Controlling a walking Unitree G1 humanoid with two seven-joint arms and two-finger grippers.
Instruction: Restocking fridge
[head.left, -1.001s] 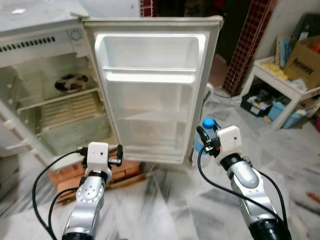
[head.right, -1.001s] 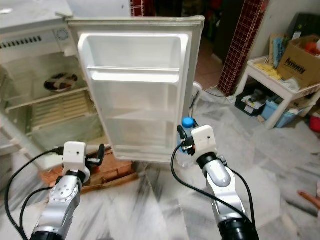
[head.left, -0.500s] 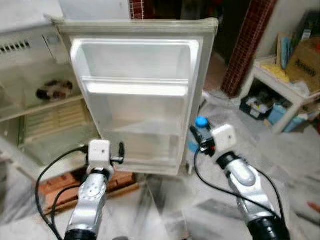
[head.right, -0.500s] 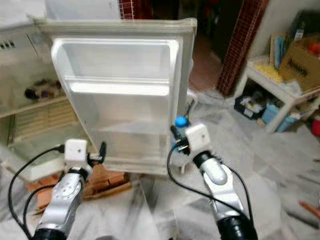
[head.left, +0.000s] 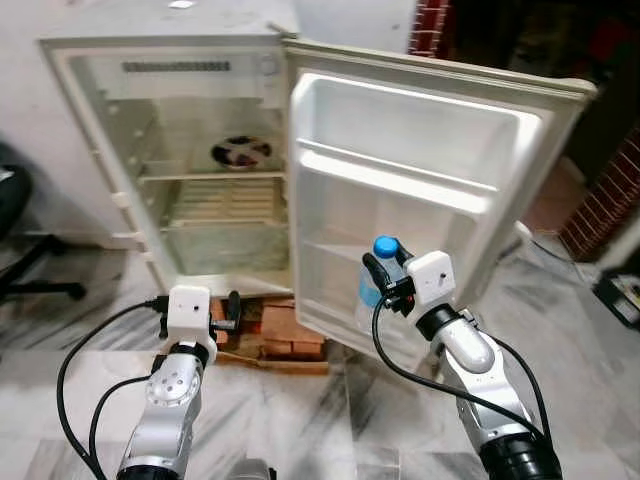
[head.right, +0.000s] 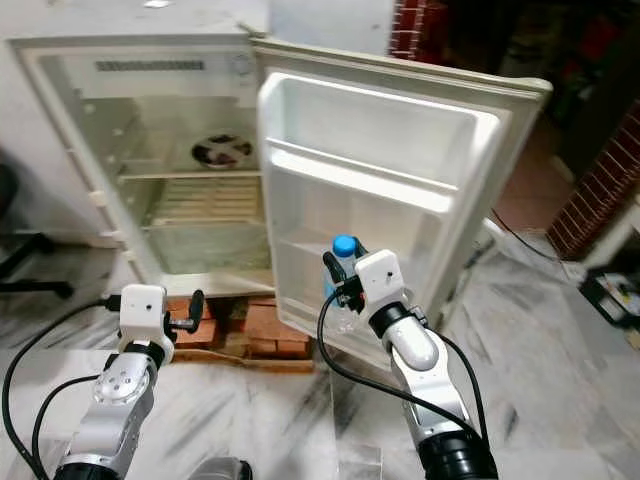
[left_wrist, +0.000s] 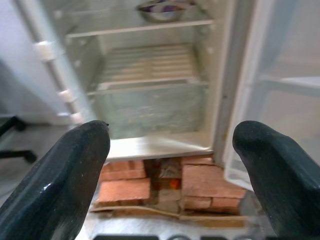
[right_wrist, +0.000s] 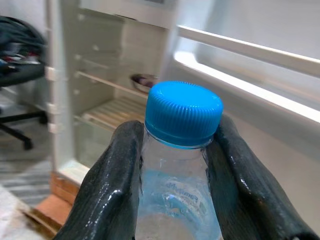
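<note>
Our right hand (head.left: 385, 283) grips a clear water bottle (head.left: 374, 283) with a blue cap (head.left: 386, 246) just below its neck, and in the left eye view we hold it upright in front of the lower part of the open fridge door (head.left: 420, 190), close to the door's bottom shelf (head.left: 335, 252). The fridge (head.left: 175, 150) stands open on a stack of bricks (head.left: 285, 330), with a dish (head.left: 240, 152) on its upper rack; our left hand (head.left: 228, 312) hovers low before the bricks, carrying nothing. The right eye view gives the same layout, the bottle overlapping the door's lower compartment, so we judge the step in hand to be setting it into that door shelf. To do it well we should keep the bottle vertical, lift its base over the shelf's front rail, then lower until it rests before letting go. In the left wrist view our left fingers (left_wrist: 65, 175) are spread wide, facing the crisper drawer (left_wrist: 150, 107) at the bottom of the cabinet. In the right wrist view both black fingers (right_wrist: 112, 175) press the bottle's shoulders under the cap; the grip is high, so we judge the bottle may swing if we move fast.
</note>
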